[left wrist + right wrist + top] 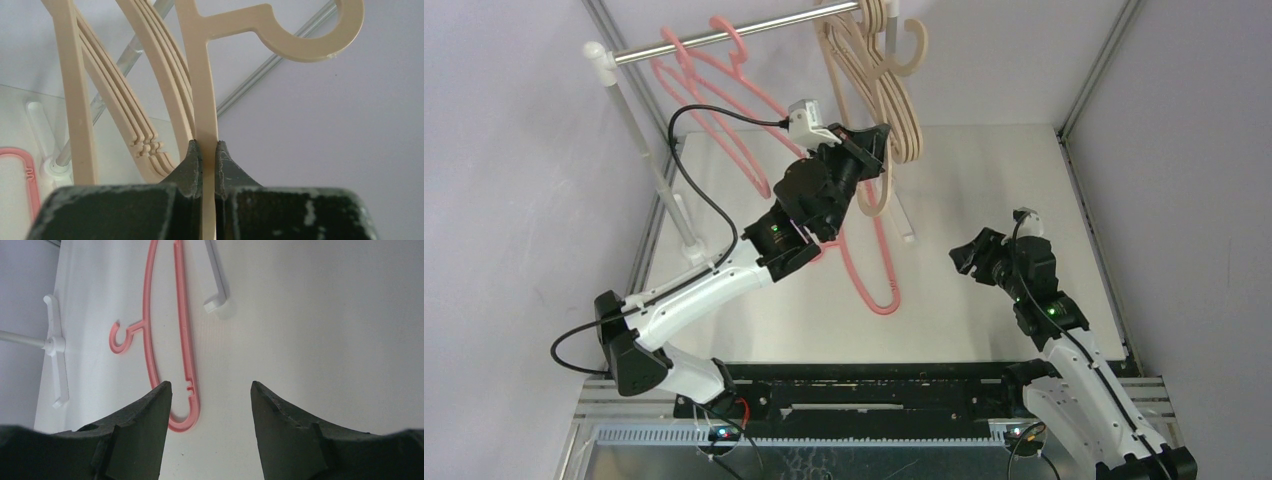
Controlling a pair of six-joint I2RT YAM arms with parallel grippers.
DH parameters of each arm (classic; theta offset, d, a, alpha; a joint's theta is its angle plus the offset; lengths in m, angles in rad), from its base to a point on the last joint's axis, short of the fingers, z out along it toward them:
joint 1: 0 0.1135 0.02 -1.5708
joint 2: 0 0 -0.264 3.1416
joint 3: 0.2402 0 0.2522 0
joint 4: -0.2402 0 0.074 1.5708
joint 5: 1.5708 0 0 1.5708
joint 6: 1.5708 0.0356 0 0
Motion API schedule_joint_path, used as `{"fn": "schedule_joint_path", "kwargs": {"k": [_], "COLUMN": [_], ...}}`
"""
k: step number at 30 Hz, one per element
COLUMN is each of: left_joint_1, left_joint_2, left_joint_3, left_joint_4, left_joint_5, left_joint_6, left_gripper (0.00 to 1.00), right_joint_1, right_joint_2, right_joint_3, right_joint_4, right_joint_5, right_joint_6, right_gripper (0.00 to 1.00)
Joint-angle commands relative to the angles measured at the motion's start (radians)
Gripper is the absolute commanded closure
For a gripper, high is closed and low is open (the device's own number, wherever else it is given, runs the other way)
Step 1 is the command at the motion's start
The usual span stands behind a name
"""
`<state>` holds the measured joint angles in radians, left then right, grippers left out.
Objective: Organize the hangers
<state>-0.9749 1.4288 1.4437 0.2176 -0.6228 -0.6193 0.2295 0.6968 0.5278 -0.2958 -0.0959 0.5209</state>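
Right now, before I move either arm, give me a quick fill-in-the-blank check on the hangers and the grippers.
1. The left gripper is shut on a ____ hanger.
2. The right gripper is ____ and holds nothing.
3. One pink hanger lies flat on the ____.
4. On the rail, seen from the top, the pink hangers hang to the ____ of the beige ones.

Missing words: beige; open; table; left.

Pink hangers (185,426): at least three; beige hangers (205,100): several.
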Motion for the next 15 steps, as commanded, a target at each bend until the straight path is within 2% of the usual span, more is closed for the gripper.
{"fn": "schedule_joint_path", "kwargs": {"k": [1, 9, 15], "left_joint_1": [0.002, 0.027, 0.073], "left_joint_2": [-0.040, -0.097, -0.105], "left_joint_3": [-0.032, -0.120, -0.107], "left_joint_4": [0.058, 0.081, 0.072], "left_joint_5": [-0.059, -0.114, -0.110], "left_joint_6": [-0.019, -0.046, -0.089], "left_gripper": [1.00, 1.00, 1.00], "right_joint_1": [0.005, 0.004, -0.001], "right_joint_2": [-0.017, -0.023, -0.036], "right_joint_3": [0.020, 0.020, 0.020], "right_joint_4": [0.000, -0.005, -0.014], "right_joint_5": [-0.005, -0.013, -0.014], "right_joint_6": [-0.022, -0.019, -0.022], "right_gripper": [0.33, 0.33, 0.33]}}
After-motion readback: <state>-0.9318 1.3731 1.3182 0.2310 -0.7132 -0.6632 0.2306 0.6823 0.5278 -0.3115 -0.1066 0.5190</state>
